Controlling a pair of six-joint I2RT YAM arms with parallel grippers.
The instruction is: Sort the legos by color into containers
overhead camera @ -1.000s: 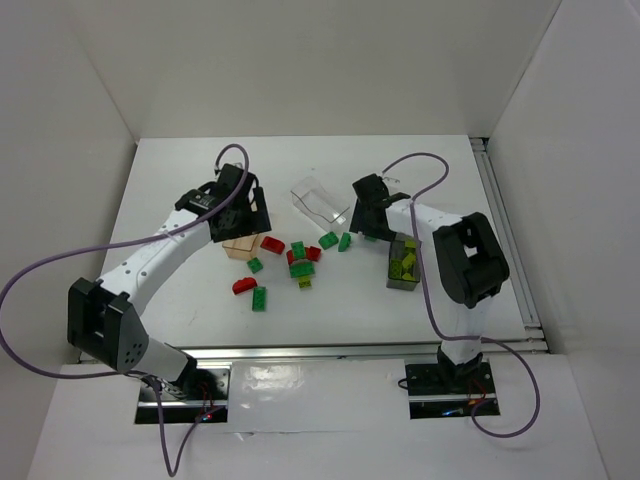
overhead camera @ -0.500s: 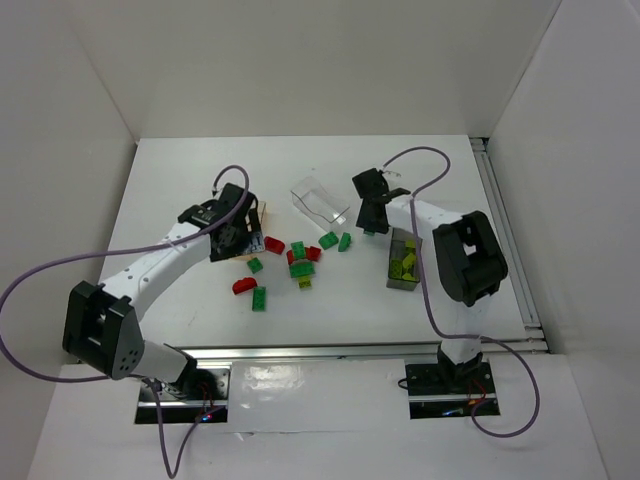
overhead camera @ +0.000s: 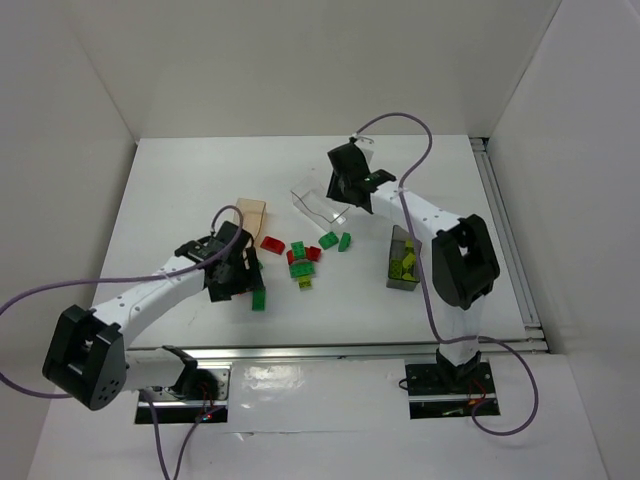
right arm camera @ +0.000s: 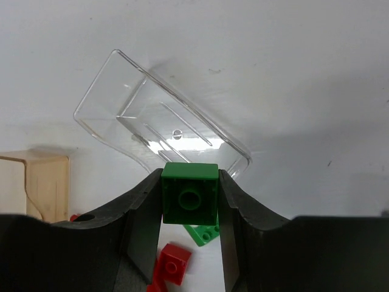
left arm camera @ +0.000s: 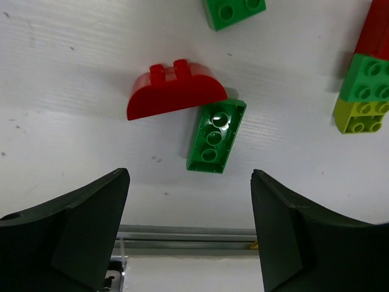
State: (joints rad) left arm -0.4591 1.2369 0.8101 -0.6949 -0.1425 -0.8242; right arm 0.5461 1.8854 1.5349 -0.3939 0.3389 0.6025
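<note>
Right wrist view: the right claw [right arm camera: 189,208] is clamped on a square green brick [right arm camera: 189,190], just below the clear tub [right arm camera: 159,114] at frame centre. The step is delivery; the next move, I judge, calls for letting go. In the left wrist view the left claw [left arm camera: 188,204] gapes wide and empty, an upturned green brick [left arm camera: 216,135] touching a red arched brick [left arm camera: 175,92] on the desk [left arm camera: 73,55] just above its gap.

Green brick [right arm camera: 189,202] now in right gripper [right arm camera: 189,182]
</note>
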